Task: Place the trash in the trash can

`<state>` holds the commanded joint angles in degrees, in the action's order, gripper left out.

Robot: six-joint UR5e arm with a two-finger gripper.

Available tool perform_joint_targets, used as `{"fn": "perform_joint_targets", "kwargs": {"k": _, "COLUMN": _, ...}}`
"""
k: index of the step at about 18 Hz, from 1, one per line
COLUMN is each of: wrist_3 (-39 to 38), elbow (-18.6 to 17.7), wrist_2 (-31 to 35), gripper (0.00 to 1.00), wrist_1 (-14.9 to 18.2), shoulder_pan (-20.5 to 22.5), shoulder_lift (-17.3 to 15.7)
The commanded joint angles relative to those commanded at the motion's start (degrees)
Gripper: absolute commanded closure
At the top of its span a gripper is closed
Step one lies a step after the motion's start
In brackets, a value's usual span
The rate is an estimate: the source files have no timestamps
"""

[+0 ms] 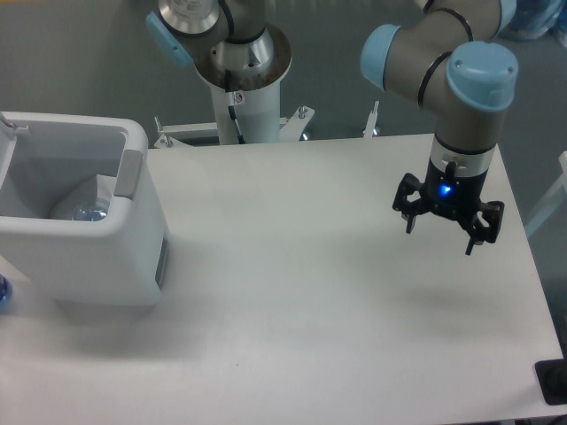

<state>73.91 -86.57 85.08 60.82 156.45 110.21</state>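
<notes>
Pincer [440,235] agape, far from binned bottle [89,212]

You see a white bin [106,257] with a grey rim panel. Your gripper [440,235] is black, lit blue; the table [292,310] is white.

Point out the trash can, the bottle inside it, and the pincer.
trash can [133,266]: fixed camera view, on its white front wall.
bottle [86,212]: fixed camera view, on the bluish end showing inside the bin.
pincer [443,232]: fixed camera view, midway between the two black fingertips, spread open.
</notes>
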Motion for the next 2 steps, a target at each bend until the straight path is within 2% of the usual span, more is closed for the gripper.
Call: {"fn": "perform_joint_targets", "kwargs": {"k": 2, "wrist_3": 0.09, "elbow": 0.09, "wrist_2": 0.35, "gripper": 0.0, "wrist_1": -0.09, "shoulder_pan": 0.0, "shoulder_lift": 0.35}}
